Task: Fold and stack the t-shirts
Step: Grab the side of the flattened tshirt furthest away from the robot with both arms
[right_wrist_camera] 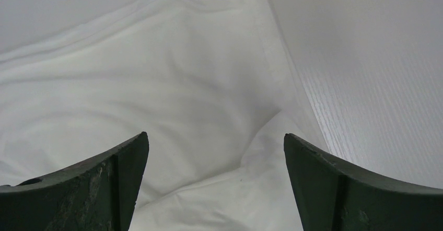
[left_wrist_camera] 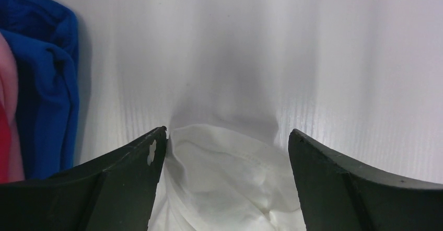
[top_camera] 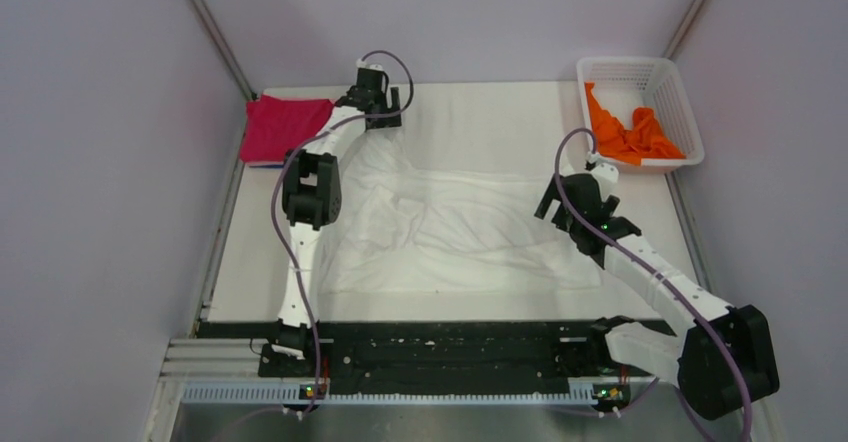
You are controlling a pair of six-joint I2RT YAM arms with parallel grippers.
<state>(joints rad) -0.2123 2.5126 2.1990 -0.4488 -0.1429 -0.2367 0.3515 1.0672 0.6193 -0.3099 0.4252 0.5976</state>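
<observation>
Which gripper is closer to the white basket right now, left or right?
Right. The right gripper is over the white shirt, a little in front of the basket; the left gripper is far to its left, beside the magenta shirt.

This is a robotics lab test cell, not a home. A white table (top_camera: 500, 112) sits boxed in by plain lilac-grey wall panels (top_camera: 100, 162), with bare metal frame struts (top_camera: 215, 32) at 11 and 1 o'clock. At 6 o'clock a black mounting rail (top_camera: 450, 347) carries the left arm (top_camera: 310, 187) and right arm (top_camera: 660, 282), both trailing loose purple cables (top_camera: 386, 53). The only homely things are a white plastic basket (top_camera: 625, 70) of orange clothing at 2 o'clock, folded magenta and blue clothes at 10 o'clock and a white t-shirt (top_camera: 450, 227) at centre.
</observation>
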